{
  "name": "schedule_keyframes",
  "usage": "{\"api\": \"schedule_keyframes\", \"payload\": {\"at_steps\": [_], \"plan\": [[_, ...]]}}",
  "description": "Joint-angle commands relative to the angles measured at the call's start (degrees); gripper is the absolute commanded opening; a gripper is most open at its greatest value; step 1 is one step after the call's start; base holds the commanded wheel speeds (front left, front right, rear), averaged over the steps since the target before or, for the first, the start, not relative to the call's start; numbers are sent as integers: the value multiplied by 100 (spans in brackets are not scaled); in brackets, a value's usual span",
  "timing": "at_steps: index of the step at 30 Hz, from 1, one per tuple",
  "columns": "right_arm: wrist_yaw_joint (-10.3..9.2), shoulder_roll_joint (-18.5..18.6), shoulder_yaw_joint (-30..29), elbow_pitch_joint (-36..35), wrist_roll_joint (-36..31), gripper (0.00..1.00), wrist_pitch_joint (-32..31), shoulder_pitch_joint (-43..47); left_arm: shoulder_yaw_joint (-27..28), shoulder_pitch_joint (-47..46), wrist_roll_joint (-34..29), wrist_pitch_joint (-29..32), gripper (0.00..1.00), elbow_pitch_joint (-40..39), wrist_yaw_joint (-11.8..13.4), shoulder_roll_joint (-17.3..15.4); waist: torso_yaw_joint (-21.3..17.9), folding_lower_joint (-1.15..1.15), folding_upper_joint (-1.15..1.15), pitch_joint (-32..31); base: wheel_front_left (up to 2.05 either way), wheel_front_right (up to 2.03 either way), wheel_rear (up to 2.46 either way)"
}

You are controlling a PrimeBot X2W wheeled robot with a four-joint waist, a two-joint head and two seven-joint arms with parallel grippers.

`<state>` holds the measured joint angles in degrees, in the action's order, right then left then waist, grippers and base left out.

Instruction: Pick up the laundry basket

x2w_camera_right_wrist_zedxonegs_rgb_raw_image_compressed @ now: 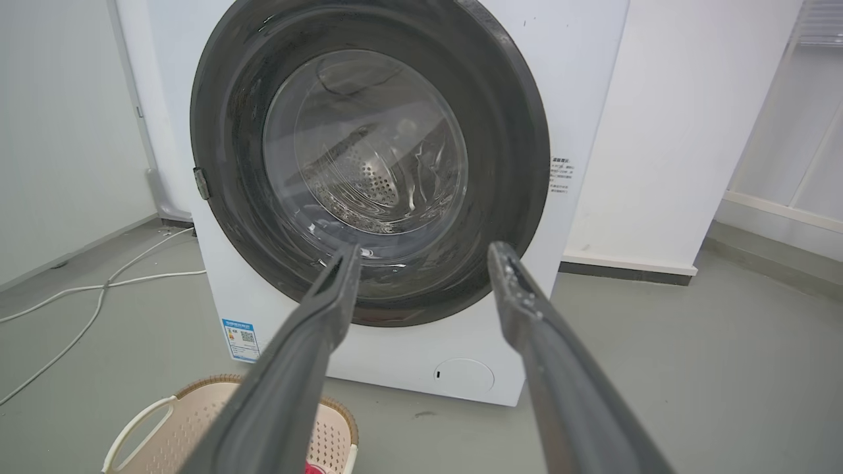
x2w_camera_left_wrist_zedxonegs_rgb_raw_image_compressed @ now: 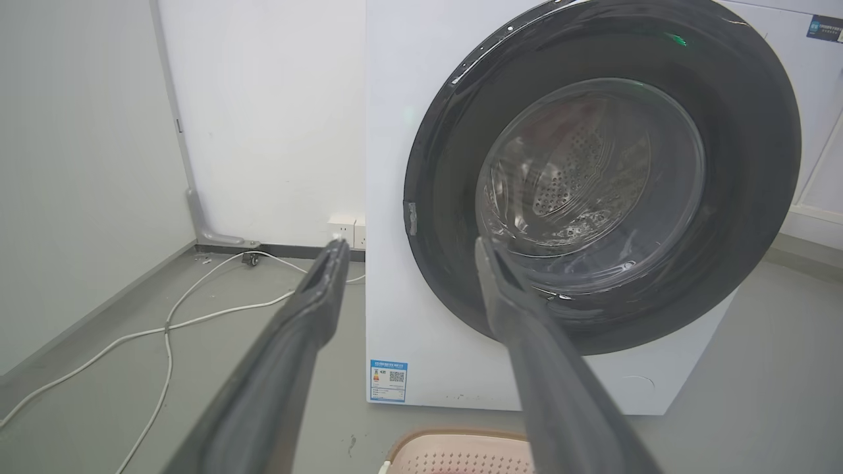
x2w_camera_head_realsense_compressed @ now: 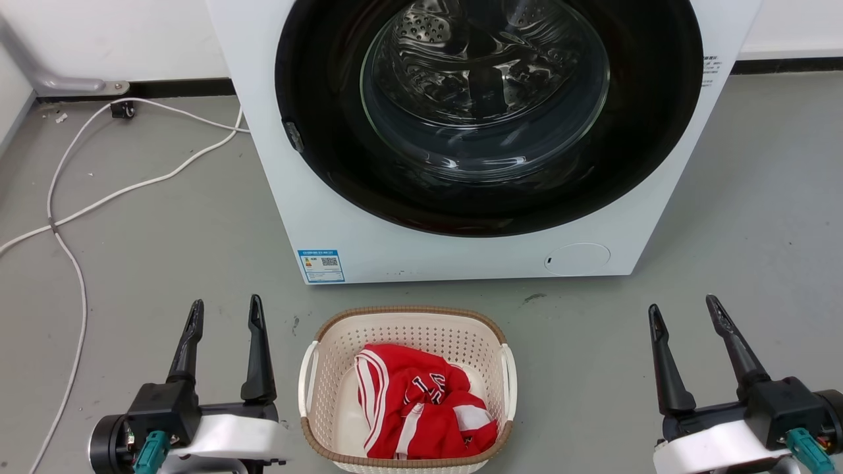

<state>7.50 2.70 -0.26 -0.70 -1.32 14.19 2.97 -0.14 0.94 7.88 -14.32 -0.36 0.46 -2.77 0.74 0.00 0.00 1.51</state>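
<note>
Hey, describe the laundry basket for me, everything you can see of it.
The laundry basket is a small, cream-white, rounded-rectangular tub of perforated plastic with a brown woven-look rim and a white loop handle on each side. It sits upright on the grey floor, just in front of the washing machine without touching it. A crumpled red garment with white stripes lies inside. The open left tool and right tool flank it, both apart from it.
</note>
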Motion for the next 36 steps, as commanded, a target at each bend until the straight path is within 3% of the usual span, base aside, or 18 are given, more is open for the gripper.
{"api": "schedule_keyframes", "payload": {"at_steps": [1,7,15,36], "plan": [[-2,31,-2,-46,-117,100,55,83,10,50,-105,-42,100,-25,5,-18,-2,0,0,-3,0,0,0],[-2,31,-43,-17,-297,100,113,91,-5,93,-339,-102,100,3,34,-17,-8,0,0,-2,0,0,0],[-2,31,-94,124,37,100,104,96,-8,98,-296,-96,100,86,50,-17,-14,0,0,-2,0,0,0],[-2,31,-82,206,91,100,104,104,-45,122,-498,-91,100,148,147,-17,-25,0,0,7,0,0,0]]}}
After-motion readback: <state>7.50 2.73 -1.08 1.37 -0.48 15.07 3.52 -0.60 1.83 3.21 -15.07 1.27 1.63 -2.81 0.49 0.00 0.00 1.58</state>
